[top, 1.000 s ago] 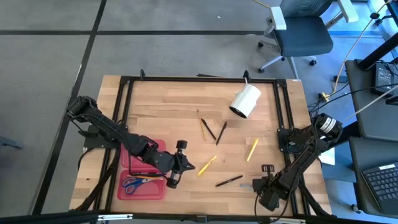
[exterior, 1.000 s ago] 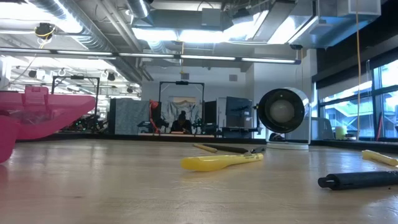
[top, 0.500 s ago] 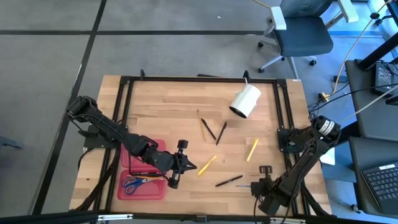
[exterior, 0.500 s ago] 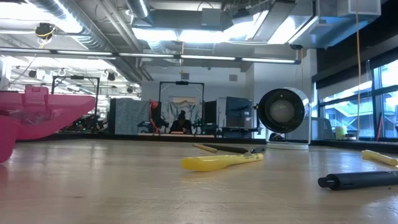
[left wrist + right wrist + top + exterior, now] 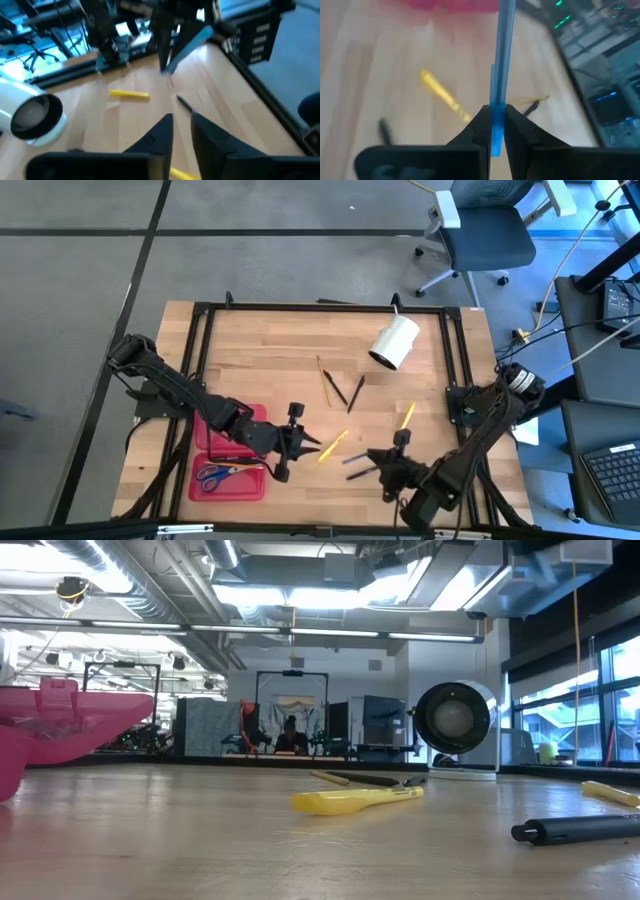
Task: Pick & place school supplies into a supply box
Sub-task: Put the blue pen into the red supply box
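The right gripper [image 5: 494, 131] pinches a blue pen [image 5: 501, 60] (upright) above a yellow pen [image 5: 441, 95].

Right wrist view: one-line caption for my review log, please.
Right gripper shut on a blue pen, held above the wooden table with a yellow pen lying below.

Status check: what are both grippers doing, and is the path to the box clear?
Right gripper shut on blue pen, above the table. Left gripper slightly open, empty, beside red box. Yellow pen lies between them.

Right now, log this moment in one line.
right gripper: shut on blue pen | left gripper: open, empty, beside red case
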Robot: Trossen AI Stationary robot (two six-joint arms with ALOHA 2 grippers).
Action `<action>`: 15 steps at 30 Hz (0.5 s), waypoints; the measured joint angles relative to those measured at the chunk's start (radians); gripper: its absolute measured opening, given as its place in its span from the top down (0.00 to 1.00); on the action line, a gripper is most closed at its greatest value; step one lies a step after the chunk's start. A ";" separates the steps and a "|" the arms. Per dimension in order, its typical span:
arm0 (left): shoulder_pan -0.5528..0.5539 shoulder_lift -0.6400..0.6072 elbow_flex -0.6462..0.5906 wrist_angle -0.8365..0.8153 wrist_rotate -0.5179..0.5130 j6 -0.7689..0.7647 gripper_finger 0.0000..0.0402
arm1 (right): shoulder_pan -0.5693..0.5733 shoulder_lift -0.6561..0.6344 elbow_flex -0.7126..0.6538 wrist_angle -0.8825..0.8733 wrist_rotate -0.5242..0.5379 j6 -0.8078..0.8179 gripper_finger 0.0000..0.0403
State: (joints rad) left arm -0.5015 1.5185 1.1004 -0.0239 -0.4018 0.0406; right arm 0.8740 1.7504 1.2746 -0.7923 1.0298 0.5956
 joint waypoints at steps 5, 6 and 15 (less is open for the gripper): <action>-0.001 0.000 0.000 0.052 0.000 0.076 0.68 | -0.062 0.000 0.000 0.127 0.034 -0.103 0.91; -0.001 0.000 0.000 0.055 -0.001 0.084 0.65 | -0.076 0.000 0.000 0.165 0.042 -0.135 0.91; 0.006 0.011 0.000 0.066 -0.017 0.024 0.54 | -0.172 0.000 0.000 0.452 -0.012 -0.422 0.90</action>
State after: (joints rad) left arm -0.4957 1.5290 1.1004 0.0422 -0.4186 0.0649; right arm 0.7018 1.7504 1.2747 -0.3402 1.0182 0.1737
